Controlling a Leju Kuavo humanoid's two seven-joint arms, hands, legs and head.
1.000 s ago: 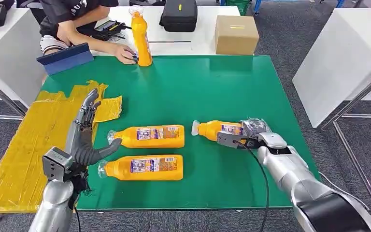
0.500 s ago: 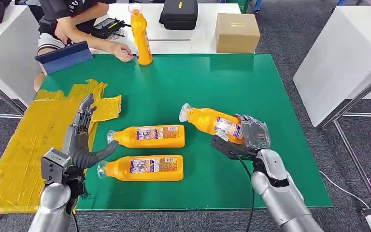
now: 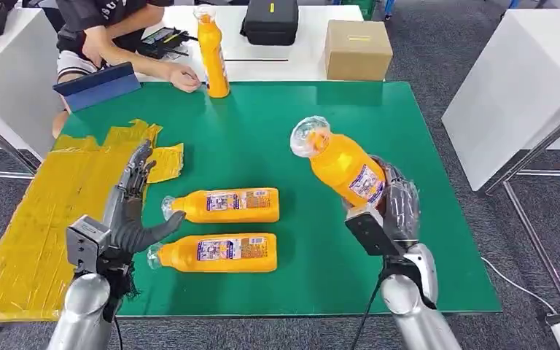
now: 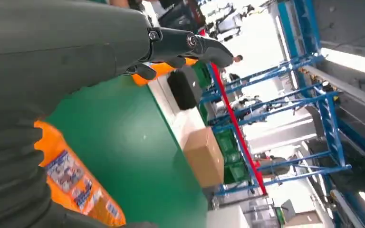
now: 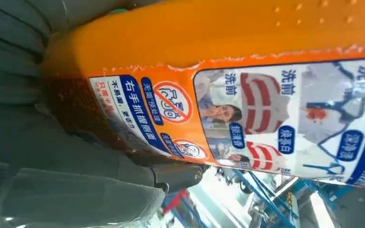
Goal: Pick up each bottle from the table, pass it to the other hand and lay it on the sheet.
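Observation:
My right hand grips an orange bottle by its lower body and holds it tilted above the green table, clear cap up and to the left. Its label sits close to the right wrist camera. Two more orange bottles lie on their sides in front of me, one farther and one nearer, caps pointing left. My left hand hovers open beside their caps, over the edge of the yellow sheet. A fourth orange bottle stands upright at the table's far edge.
A person sits at the far left, one hand resting by the upright bottle, with a blue tablet close by. A cardboard box and a black case sit on the white table behind. White tables flank both sides.
My right hand has lifted the bottle off the table and tipped it from lying flat to steeply tilted, cap upward. My left hand has barely shifted.

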